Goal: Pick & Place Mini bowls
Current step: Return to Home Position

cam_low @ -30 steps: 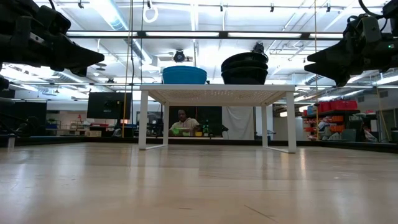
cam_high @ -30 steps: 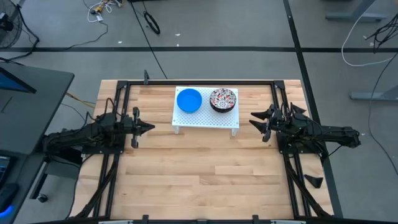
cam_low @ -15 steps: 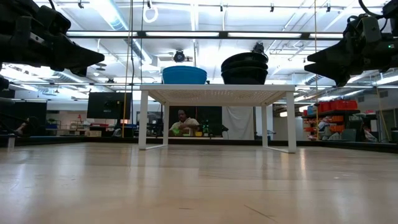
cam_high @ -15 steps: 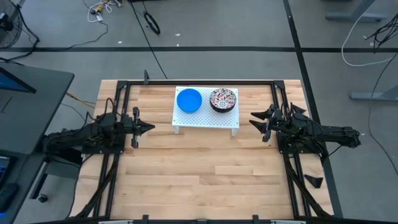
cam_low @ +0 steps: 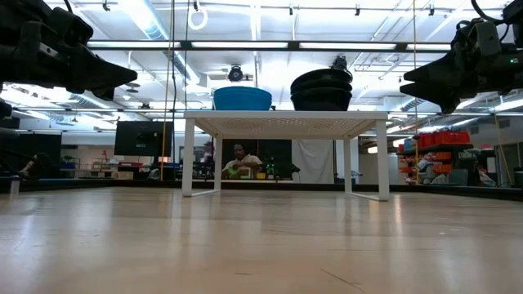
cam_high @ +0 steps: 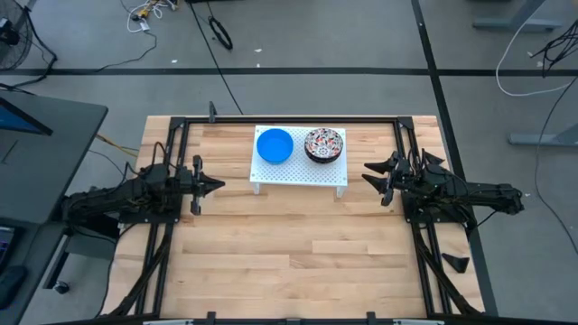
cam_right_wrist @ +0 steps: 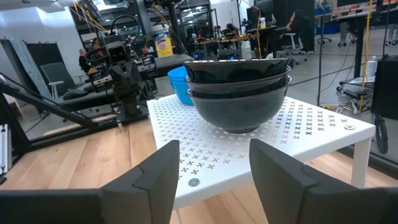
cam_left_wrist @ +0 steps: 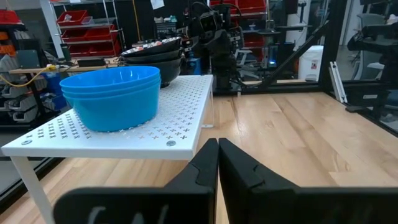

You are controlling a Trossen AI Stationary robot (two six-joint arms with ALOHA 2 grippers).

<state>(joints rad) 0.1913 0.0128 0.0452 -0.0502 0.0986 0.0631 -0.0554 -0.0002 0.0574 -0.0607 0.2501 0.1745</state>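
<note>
The blue bowls (cam_high: 274,145) sit nested in one stack on the left half of the white rack (cam_high: 298,171), with the patterned bowls (cam_high: 324,144) stacked just beside them on its right half. The rack stands at the middle of the desk's (cam_high: 289,248) back edge. Sorting looks finished, so the step in hand is the return to rest. The left claw (cam_left_wrist: 217,149) hangs near the desk's left edge, fingers pressed together on nothing. The right claw (cam_right_wrist: 214,149) hangs near the right edge, fingers wide and empty. Next, I judge, both arms need only stay still, clear of the rack.
</note>
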